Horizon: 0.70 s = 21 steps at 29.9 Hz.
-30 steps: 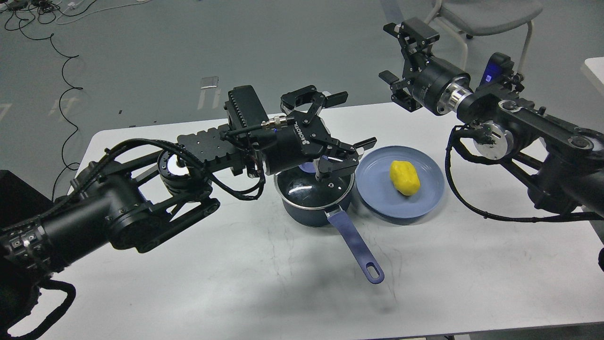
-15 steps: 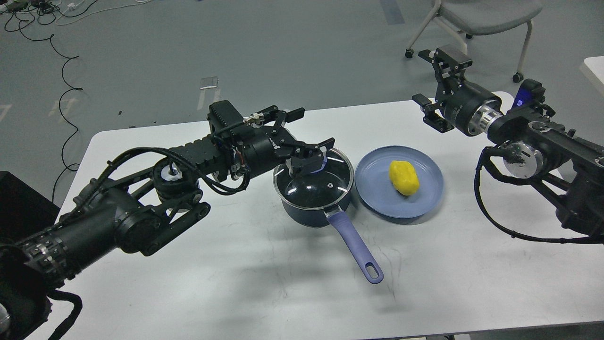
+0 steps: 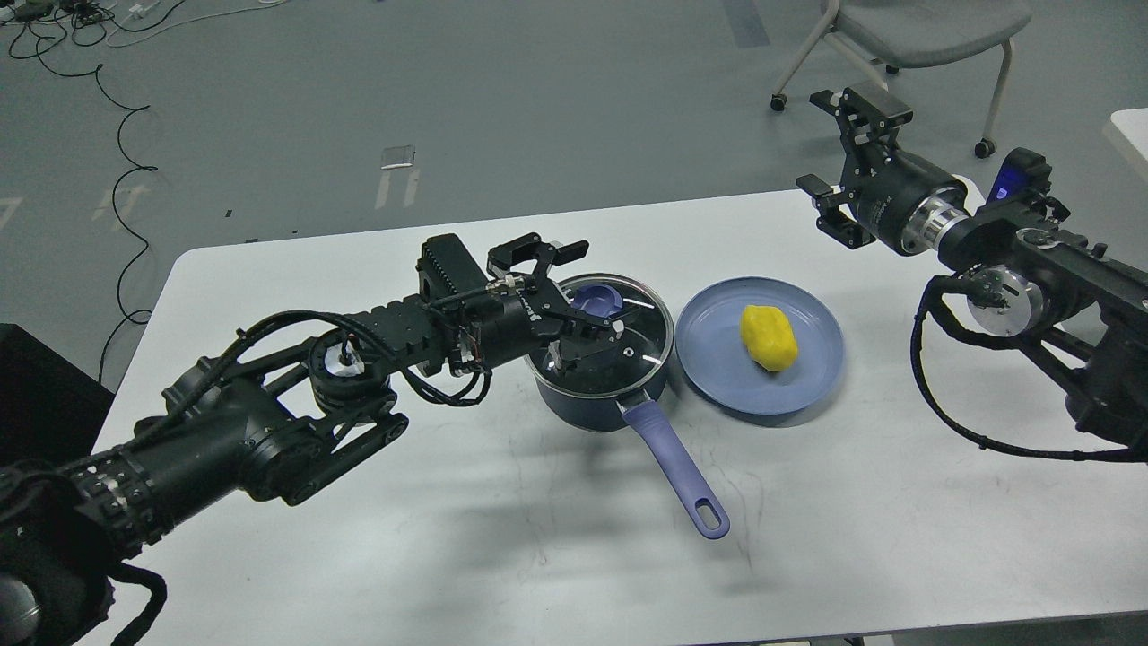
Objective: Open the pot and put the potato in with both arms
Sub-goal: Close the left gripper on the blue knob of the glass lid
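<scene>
A dark blue pot (image 3: 587, 405) stands mid-table with its glass lid (image 3: 628, 345) on; the lid has a purple knob (image 3: 596, 300). The pot's purple handle (image 3: 677, 471) points toward the front. A yellow potato (image 3: 769, 336) lies on a blue plate (image 3: 717, 381) just right of the pot. My left gripper (image 3: 596, 289) is open, low over the lid, with one finger on each side of the knob. My right gripper (image 3: 831, 144) is open and empty, raised over the table's far right edge, well above and behind the plate.
The white table (image 3: 448, 556) has free surface in front and to the left. A grey chair (image 3: 924, 27) stands behind on the right. Cables (image 3: 117, 117) lie on the floor at the back left. Another table's corner (image 3: 1132, 126) shows at the right edge.
My left gripper has dropped and drawn back from above the pot to the lid knob, staying open. My right arm has moved right and lower. Pot, lid and potato have not moved.
</scene>
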Each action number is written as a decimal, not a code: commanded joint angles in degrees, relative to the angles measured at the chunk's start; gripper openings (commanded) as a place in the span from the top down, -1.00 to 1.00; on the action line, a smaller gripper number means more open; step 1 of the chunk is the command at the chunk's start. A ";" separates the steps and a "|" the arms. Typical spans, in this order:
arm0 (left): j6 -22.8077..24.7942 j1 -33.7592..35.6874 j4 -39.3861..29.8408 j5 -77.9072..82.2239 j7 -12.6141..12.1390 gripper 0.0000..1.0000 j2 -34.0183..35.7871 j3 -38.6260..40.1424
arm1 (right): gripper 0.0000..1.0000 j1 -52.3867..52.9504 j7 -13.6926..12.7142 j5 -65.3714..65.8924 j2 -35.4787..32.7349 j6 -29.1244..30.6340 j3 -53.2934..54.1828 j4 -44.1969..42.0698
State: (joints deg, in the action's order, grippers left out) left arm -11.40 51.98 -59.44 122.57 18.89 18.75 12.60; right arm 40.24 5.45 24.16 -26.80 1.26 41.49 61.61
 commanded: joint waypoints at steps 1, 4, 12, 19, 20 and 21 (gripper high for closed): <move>-0.21 -0.04 0.82 0.21 0.10 -0.96 -0.73 -0.03 | -1.00 -0.07 0.00 0.01 -0.09 -0.03 0.00 0.00; -0.21 -0.04 0.99 0.21 0.10 -0.96 -0.82 -0.11 | -1.00 -0.07 0.00 0.01 0.00 0.06 0.00 0.00; -0.21 -0.04 1.79 -0.06 0.36 -0.96 -0.65 -1.43 | -1.00 -0.07 0.08 0.10 0.00 0.06 -0.09 0.09; -0.21 -0.22 3.02 -0.14 0.54 -0.95 -0.91 -1.79 | -1.00 -0.07 0.08 0.10 0.00 0.06 -0.18 0.18; -0.21 -0.22 3.02 -0.14 0.54 -0.95 -1.00 -1.79 | -1.00 -0.07 0.08 0.19 0.00 -0.03 -0.18 0.18; -0.21 -0.22 3.19 -0.14 0.54 -0.95 -0.91 -1.79 | -1.00 -0.07 0.08 0.19 0.00 0.06 -0.18 0.18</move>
State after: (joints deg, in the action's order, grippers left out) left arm -11.61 51.78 -56.53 122.48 19.41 17.84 10.83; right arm 40.16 5.53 24.27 -26.81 1.32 41.31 61.72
